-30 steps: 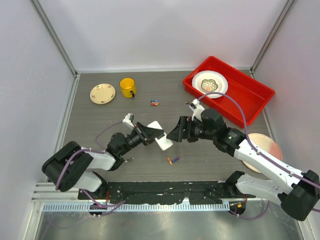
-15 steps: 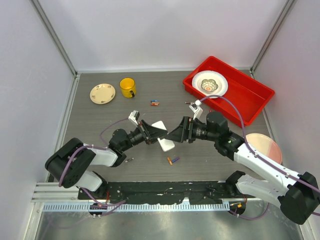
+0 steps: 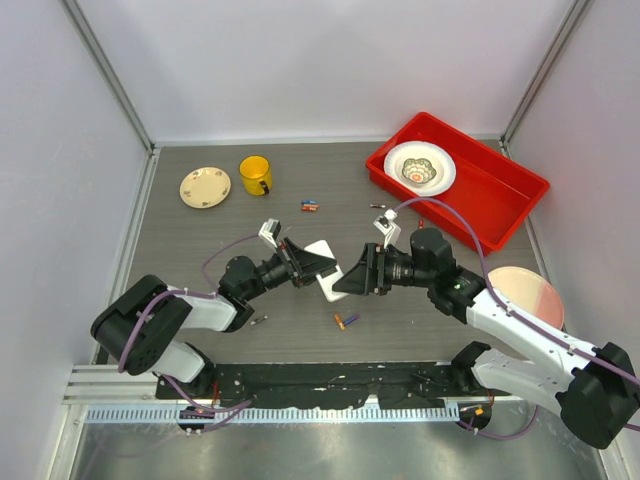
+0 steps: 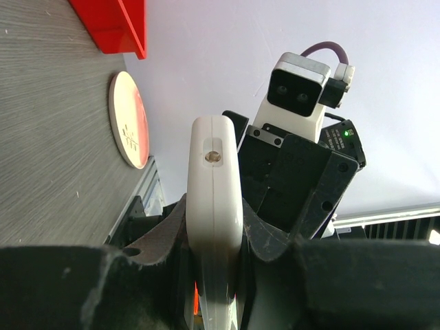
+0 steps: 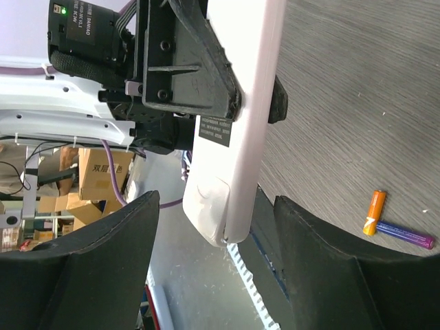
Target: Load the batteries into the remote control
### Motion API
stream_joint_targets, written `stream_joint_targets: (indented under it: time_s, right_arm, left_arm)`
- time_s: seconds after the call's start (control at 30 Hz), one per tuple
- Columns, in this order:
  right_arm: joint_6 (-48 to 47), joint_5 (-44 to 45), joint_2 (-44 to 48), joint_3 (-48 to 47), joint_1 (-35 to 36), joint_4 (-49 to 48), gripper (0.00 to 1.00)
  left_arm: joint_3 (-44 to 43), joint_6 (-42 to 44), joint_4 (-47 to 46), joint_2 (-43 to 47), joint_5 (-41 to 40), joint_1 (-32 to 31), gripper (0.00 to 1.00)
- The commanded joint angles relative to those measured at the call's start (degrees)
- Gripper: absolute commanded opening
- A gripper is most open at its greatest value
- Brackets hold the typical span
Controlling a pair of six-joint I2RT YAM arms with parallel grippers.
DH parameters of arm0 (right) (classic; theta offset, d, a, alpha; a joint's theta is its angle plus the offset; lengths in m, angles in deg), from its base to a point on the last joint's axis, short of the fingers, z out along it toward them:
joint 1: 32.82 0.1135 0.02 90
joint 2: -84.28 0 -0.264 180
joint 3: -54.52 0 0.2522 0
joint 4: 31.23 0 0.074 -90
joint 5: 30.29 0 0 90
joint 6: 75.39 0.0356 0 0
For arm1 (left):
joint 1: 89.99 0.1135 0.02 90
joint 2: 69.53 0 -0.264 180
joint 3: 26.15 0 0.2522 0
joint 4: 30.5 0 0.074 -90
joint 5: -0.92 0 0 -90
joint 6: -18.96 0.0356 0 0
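My left gripper (image 3: 306,266) is shut on the white remote control (image 3: 328,287) and holds it edge-up above the table; the left wrist view shows the remote (image 4: 214,158) clamped between the left gripper's (image 4: 214,214) fingers. My right gripper (image 3: 346,283) is open, its fingers on either side of the remote's free end (image 5: 240,137) without touching it, as the right wrist view (image 5: 216,206) shows. An orange battery (image 5: 374,212) and a purple battery (image 5: 407,237) lie together on the table below (image 3: 346,320). More batteries (image 3: 310,206) lie farther back.
A yellow mug (image 3: 255,175) and a small patterned plate (image 3: 205,187) stand at the back left. A red tray (image 3: 500,195) holding a white bowl (image 3: 420,167) is at the back right. A pink plate (image 3: 530,295) lies at the right.
My right gripper has moved left toward the remote, and its open fingers now straddle the remote's end. My left gripper has shifted slightly right, still holding the remote.
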Motion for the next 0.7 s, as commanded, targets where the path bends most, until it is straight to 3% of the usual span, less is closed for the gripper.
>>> stream_joint_targets:
  time_s: [0.0,0.67]
  right_arm:
    - [-0.14,-2.02,0.97,0.22,-0.28,-2.13,0.72]
    - [4.08,-4.66,-2.28,2.51,-0.19,-9.25,0.50]
  left_arm:
    - [-1.88,0.15,-15.03,0.14,0.89,0.25,0.00]
    - [-2.32,0.15,-15.03,0.23,1.50,0.25,0.00]
